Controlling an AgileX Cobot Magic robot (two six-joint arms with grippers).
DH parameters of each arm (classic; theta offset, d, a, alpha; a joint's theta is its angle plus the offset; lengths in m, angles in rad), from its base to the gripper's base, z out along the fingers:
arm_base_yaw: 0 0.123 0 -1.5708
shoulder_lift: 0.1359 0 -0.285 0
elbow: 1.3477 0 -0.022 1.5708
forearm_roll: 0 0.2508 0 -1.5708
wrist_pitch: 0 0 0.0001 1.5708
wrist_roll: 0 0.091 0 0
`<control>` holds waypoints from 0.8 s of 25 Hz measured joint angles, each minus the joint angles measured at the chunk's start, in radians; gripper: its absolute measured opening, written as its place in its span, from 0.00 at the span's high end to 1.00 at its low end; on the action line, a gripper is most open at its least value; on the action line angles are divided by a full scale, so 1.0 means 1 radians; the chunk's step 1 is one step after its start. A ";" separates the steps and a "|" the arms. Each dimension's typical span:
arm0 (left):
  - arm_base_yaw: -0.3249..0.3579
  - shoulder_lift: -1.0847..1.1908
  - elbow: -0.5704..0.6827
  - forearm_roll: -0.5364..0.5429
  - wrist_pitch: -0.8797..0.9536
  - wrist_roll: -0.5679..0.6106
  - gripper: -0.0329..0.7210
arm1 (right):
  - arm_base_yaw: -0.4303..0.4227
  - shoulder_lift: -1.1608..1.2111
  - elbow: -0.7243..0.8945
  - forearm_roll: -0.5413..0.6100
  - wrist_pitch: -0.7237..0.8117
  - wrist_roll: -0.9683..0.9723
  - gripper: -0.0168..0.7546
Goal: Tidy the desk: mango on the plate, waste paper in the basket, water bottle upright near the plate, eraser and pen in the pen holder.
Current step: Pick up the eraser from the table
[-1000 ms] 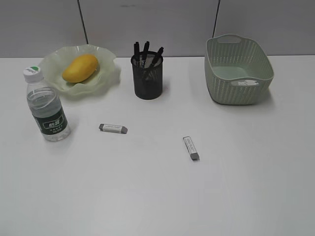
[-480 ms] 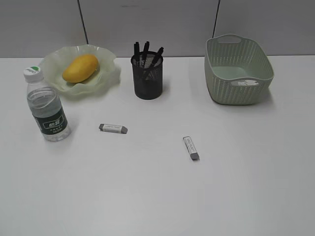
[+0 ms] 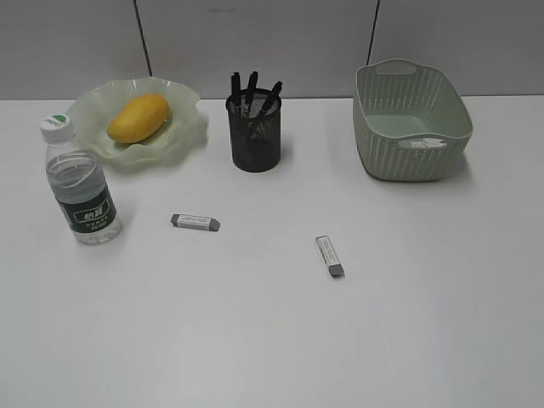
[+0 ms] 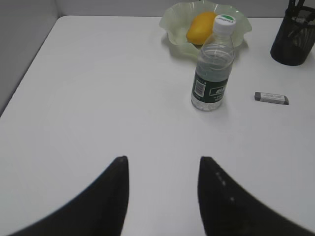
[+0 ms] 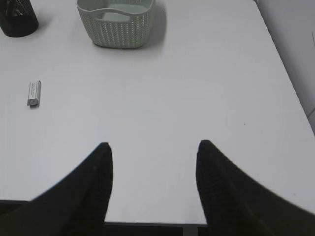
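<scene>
L gripper: jaws apart w/ bare gap, nothing held; seen in L wrist view only, hung back over the near-left of the desk, tips pointed twd the water bottle.
R gripper: jaws set wide, empty; parked at the near-right desk edge, tips aimed twd the basket.
Step in hand (judged): erasers into pen holder; rest looks done.
L eraser: flat on desk, betw. bottle and holder, well apart from both; likely taken by L arm.
R eraser: flat, nr desk centre, long axis running away from R gripper; likely taken by R arm.
Grip advice: jaws to be closed across the short width, not the length; approach from above, low, since erasers are thin.
Drop advice: release to be made over holder mouth, clear of the pens already standing in it.
Mango: on plate.
Bottle: upright, just beside plate.
Waste paper: white scrap seen in basket, prob. it.
</scene>
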 joint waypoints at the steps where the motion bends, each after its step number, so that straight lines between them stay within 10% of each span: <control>1: 0.000 0.000 0.000 0.000 0.000 0.000 0.49 | 0.000 0.000 0.000 0.000 0.000 0.000 0.41; 20: 0.000 0.000 0.000 0.000 0.000 0.000 0.52 | 0.000 0.000 0.000 0.000 0.000 0.000 0.41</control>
